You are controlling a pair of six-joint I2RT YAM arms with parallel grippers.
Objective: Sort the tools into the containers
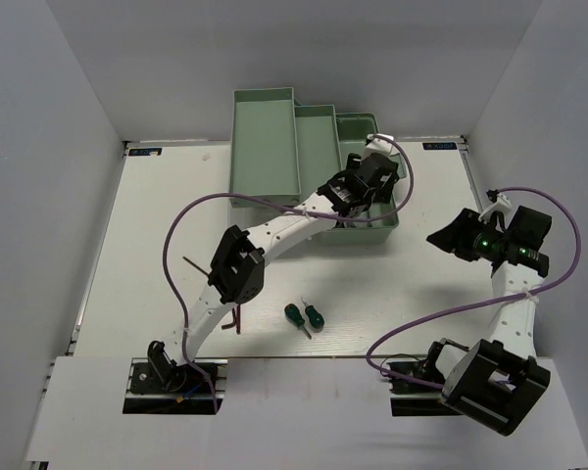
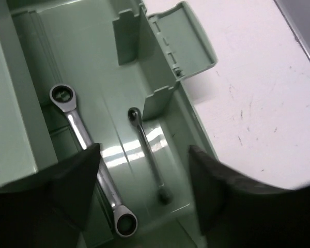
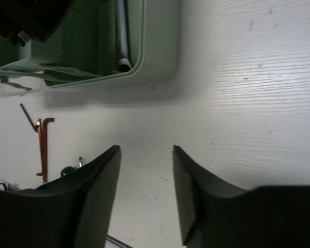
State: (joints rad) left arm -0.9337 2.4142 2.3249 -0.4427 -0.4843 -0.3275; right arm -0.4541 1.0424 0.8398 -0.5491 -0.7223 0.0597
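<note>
Lift left gripper [image 2: 143,175] (jaws wide, empty) straight up off wrenches [image 2: 75,121] lying in toolbox compartment [image 2: 108,62], then head for screwdrivers [image 1: 294,315] at 6 o'clock; park right gripper [image 3: 145,150], also wide, at 3 o'clock.

White wood-grain table [image 1: 421,294] bore a mint-green toolbox [image 1: 265,137] at its far side, with two green-handled screwdrivers [image 1: 294,314] and three hex keys [image 3: 41,150] lying nearer.

Robotics lab test cell, white table [image 1: 157,176], plain white panels [image 1: 39,147] around it, cabled arms [image 1: 274,235] bolted on

Top overhead; both wrists close, sharing toolbox [image 2: 163,62].
</note>
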